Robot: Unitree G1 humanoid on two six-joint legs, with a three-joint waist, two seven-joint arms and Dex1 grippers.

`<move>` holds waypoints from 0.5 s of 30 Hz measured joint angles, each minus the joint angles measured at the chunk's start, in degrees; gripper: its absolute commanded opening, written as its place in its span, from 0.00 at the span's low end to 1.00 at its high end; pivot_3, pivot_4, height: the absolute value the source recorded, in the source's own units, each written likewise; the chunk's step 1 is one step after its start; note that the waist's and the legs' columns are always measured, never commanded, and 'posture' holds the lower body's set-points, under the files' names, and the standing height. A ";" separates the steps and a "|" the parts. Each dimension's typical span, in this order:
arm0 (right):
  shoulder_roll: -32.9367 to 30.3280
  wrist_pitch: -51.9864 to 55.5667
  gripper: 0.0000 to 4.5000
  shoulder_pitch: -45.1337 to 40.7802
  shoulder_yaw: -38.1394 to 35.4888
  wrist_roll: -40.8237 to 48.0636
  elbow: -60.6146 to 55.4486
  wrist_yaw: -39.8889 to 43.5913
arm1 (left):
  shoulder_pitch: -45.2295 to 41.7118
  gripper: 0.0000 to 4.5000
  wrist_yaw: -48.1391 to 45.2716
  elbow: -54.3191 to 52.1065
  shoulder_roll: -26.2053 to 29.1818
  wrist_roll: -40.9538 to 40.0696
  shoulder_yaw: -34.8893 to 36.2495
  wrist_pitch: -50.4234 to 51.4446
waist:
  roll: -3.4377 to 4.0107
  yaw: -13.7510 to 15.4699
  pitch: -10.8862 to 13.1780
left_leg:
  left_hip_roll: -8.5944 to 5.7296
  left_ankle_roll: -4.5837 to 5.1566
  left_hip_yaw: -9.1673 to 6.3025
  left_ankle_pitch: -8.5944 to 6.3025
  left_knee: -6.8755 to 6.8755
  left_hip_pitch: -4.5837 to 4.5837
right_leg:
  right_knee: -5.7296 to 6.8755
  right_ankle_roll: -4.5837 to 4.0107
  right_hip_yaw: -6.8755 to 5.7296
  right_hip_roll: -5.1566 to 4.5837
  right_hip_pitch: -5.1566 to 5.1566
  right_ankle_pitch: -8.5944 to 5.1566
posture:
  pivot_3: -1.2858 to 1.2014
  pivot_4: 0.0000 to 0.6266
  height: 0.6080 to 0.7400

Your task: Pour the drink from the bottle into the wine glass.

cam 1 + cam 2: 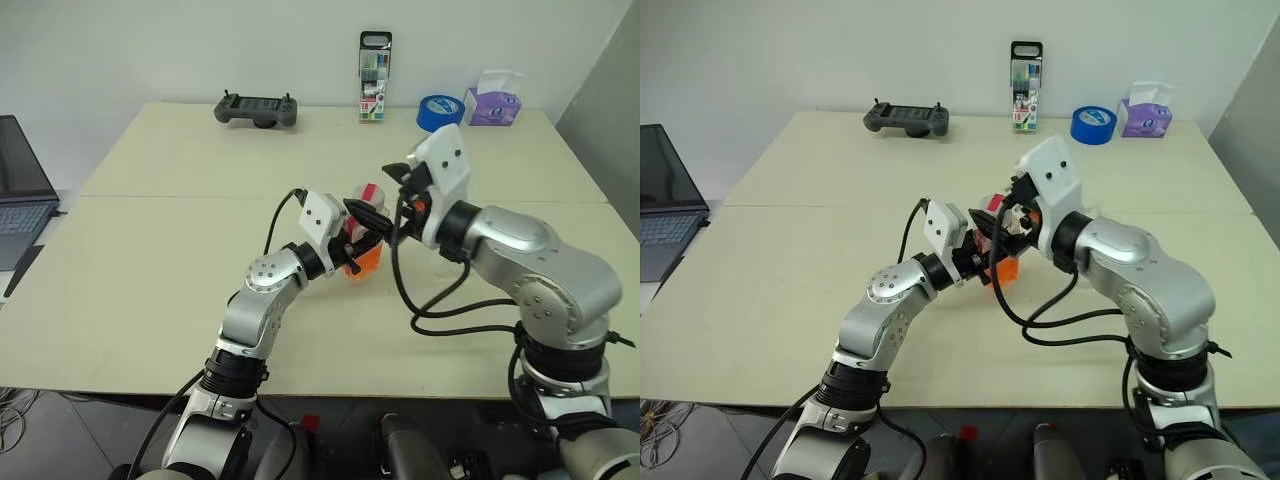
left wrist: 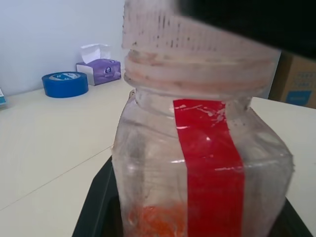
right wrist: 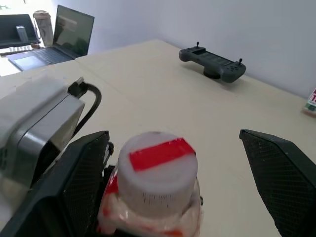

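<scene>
My left gripper [image 1: 362, 228] is shut on the bottle [image 1: 367, 247], holding it upright above the middle of the table [image 1: 150, 270]. The bottle is small, clear and squarish, with a red strip [image 2: 210, 163] down its side and a whitish ribbed cap [image 3: 158, 168] with red tape on top. The drink [image 2: 158, 219], an orange liquid, lies low in the bottle. My right gripper [image 3: 173, 136] is open, with one black finger on each side of the cap [image 1: 371, 192] and a gap to it on both sides. The wine glass is out of view.
Along the table's far edge lie a grey game controller [image 1: 256, 109], an upright pack of markers [image 1: 375, 75], a blue tape roll [image 1: 440, 111] and a purple tissue box [image 1: 494, 100]. An open laptop [image 1: 20, 190] sits off the table's left side.
</scene>
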 measured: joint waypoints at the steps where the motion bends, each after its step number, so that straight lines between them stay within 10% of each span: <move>1: 0.65 0.00 1.00 -0.02 0.40 -0.22 0.52 -0.50 | 0.00 0.36 0.02 0.00 0.00 0.02 0.01 0.00 | 0.00 0.02 0.00 | -0.01 0.00 0.01 0.00 0.00 -0.01 | 0.00 0.00 0.01 -0.01 -0.01 0.00 | 0.52 0.24 1.00; 15: 6.33 1.98 1.00 -3.35 1.82 -4.56 6.05 -6.66 | 0.03 0.36 0.19 0.00 -0.28 0.08 -0.01 0.00 | 0.00 0.01 0.00 | -0.01 0.00 0.02 0.00 0.04 -0.01 | 0.01 0.00 0.01 -0.02 -0.01 0.00 | 0.52 0.24 1.00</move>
